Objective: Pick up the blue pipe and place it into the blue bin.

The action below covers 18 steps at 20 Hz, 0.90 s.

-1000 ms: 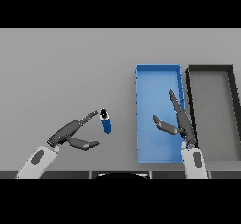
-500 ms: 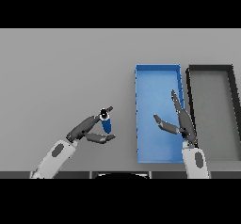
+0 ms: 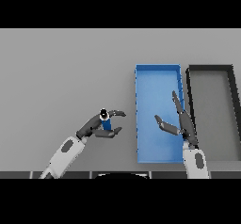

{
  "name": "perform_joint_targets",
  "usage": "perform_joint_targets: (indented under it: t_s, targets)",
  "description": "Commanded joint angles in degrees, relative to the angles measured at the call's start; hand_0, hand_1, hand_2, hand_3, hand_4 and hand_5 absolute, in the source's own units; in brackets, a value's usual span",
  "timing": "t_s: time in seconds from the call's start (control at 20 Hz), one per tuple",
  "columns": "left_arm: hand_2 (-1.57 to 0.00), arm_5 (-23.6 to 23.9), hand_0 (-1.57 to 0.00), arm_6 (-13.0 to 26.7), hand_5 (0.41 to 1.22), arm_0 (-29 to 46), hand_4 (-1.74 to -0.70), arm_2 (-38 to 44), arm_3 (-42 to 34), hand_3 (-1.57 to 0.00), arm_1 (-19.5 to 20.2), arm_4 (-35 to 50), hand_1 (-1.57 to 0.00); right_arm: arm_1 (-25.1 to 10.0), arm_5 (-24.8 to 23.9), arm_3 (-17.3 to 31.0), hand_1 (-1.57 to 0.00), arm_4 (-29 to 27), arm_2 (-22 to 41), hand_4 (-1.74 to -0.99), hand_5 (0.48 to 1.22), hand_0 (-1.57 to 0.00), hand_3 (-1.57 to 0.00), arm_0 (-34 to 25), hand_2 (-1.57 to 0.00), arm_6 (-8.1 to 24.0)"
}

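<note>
The blue pipe (image 3: 105, 122) is a short blue tube with a white and black end, standing on the grey table left of the blue bin (image 3: 157, 72). My left hand (image 3: 94, 126) has its fingers and thumb open on either side of the pipe from the left. My right hand (image 3: 182, 123) hovers over the bin's right side, fingers straight and thumb spread, holding nothing.
A black bin (image 3: 210, 69) stands right beside the blue bin, with a narrow gap between them. The grey table (image 3: 61, 72) stretches to the left and back.
My left hand has moved right to the pipe and has its fingers open on either side of it. The right hand has stayed in place.
</note>
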Motion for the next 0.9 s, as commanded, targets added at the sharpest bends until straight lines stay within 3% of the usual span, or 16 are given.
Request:
perform_joint_targets:
  t_s: [0.0,0.15,0.3,0.5,0.75,0.85]
  targets:
    - [-0.58,-0.3,-0.18,-0.33,0.784,0.55,-1.3,0.03,0.1,-0.59,-0.62,0.79,-0.41,0.13,-0.08,0.13,0.0,0.48,0.38,-1.192,0.56,0.0,0.0,-0.23,0.0,0.36]
    - [-1.06,0.53,-0.83,-1.14,0.997,0.99,-1.5,-0.08,-0.57,-1.02,-1.4,0.23,-0.98,-0.44,0.05,0.91,0.0,0.29,-0.23,-1.184,0.562,0.0,0.0,-0.48,0.0,0.11]
    - [-1.31,0.83,-1.19,-1.93,1.106,2.49,-1.62,-1.71,-1.98,-1.26,-1.38,-0.53,-1.27,0.1,-0.16,-0.02,0.0,0.7,0.47,-1.178,0.561,0.0,0.0,-0.14,0.0,0.16]
    - [-1.46,2.33,-1.42,-2.94,1.174,2.21,-1.52,-2.66,-2.84,-1.44,-1.69,-2.5,-1.45,-0.21,-0.12,0.71,0.0,0.7,0.17,-1.174,0.558,0.0,0.0,-1.1,0.0,1.59]
    - [-1.54,2.81,-1.52,-6.08,1.206,1.64,-1.48,-1.62,-6.27,-1.53,-4.07,-2.54,-1.53,-0.26,-0.34,1.73,0.0,1.01,-0.03,-1.154,0.55,0.0,0.0,-1.37,0.0,0.98]
    - [-1.55,2.67,-1.54,-5.47,1.211,0.24,-1.48,-1.35,-7.44,-1.54,-5.45,-2.4,-1.54,-0.36,-0.49,1.5,0.0,1.83,0.43,-1.144,0.551,0.0,0.0,-1.5,0.0,0.92]
